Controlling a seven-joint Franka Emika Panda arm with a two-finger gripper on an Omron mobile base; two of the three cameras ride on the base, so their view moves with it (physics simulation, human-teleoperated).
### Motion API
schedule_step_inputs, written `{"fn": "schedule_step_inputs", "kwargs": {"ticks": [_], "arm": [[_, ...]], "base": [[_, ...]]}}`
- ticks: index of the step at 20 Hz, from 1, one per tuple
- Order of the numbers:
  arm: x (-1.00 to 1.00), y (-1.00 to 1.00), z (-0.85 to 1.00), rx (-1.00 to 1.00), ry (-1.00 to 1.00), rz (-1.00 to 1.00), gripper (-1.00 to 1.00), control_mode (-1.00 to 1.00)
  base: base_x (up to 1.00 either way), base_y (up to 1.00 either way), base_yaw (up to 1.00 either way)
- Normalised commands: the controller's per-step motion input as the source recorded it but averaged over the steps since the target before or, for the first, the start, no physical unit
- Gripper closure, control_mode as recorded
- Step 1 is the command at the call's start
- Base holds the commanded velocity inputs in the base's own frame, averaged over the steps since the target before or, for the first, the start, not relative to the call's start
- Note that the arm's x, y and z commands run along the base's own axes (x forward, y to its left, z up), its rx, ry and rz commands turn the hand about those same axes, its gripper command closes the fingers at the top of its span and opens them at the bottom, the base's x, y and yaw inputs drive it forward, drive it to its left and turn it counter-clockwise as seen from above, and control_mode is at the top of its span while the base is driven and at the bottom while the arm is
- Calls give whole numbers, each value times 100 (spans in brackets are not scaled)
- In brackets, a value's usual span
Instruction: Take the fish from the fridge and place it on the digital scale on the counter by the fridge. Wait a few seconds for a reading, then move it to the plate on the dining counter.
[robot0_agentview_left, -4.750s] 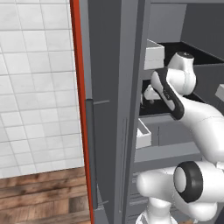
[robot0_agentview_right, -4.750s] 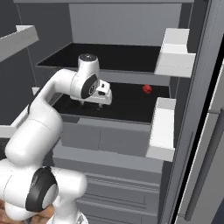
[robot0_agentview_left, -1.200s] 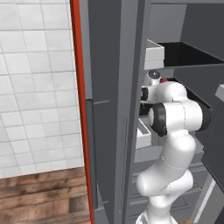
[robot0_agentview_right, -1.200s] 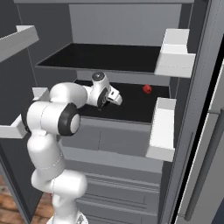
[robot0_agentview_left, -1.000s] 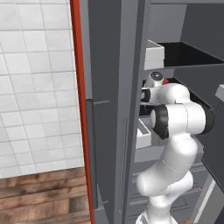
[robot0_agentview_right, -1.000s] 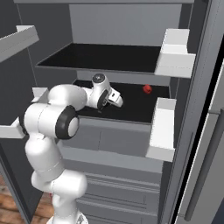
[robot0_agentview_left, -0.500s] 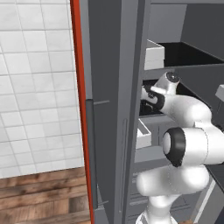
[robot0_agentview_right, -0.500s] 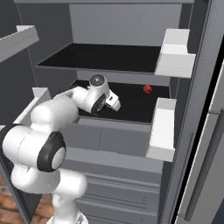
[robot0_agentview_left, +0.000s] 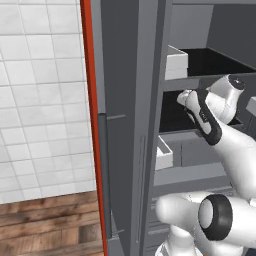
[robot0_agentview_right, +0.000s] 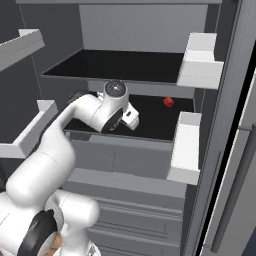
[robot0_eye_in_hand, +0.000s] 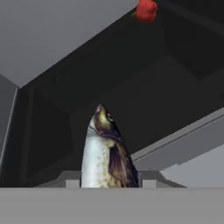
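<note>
Counting what the fridge holds: one fish and one small red item on the dark shelf. Bent at the elbow, the arm reaches over that shelf, its gripper clamped on the fish, head pointing outward.

the white arm is seen reaching from seven o'clock into the open fridge, its wrist above the dark middle shelf; a small red item lies at two o'clock of it.
</note>
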Motion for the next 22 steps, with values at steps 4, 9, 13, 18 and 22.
{"fn": "schedule_step_inputs", "kwargs": {"ticks": [4, 9, 13, 18, 22], "arm": [[-100, -3, 37, -1, 18, 0, 100, -100], [-94, 0, -3, -12, 23, 0, 100, -100], [-40, 0, -27, -18, 17, 0, 100, -100], [-11, 1, -38, -20, 10, 0, 100, -100], [-25, 0, -15, -6, 5, 0, 100, 100]], "base": [[0, 0, 0], [0, 0, 0], [0, 0, 0], [0, 0, 0], [-21, 0, 0]]}}
